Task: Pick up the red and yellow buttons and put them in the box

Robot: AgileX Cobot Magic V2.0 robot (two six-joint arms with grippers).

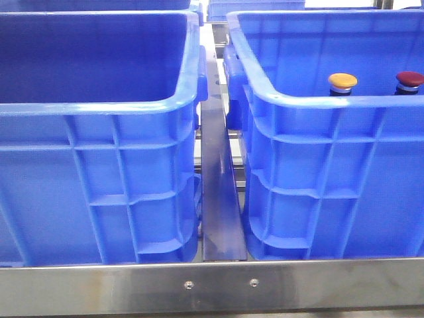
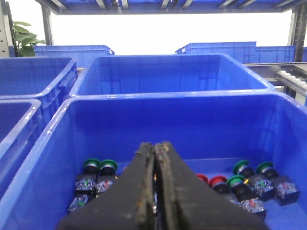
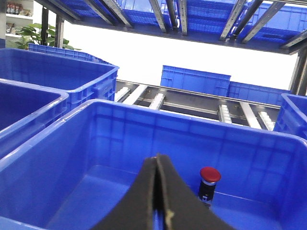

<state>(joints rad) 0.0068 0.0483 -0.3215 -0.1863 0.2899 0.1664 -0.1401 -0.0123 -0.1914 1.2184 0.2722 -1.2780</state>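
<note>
From my station: both hands (image 2: 156, 191) (image 3: 157, 196) clenched empty; red (image 1: 409, 79) and yellow-orange domed buttons (image 1: 342, 81) apparently inside the right blue ribbed plastic crate (image 1: 318, 106), on a steel-railed counter (image 1: 212, 285).

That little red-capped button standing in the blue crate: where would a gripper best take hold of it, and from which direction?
Probably from straight above, closing on the dark cylindrical body just under the red domed cap of the red mushroom-head push button. It stands upright on the floor of the deep blue plastic crate, whose tall walls block a sideways approach. The wider cap would likely stop it slipping down through the fingers.
</note>
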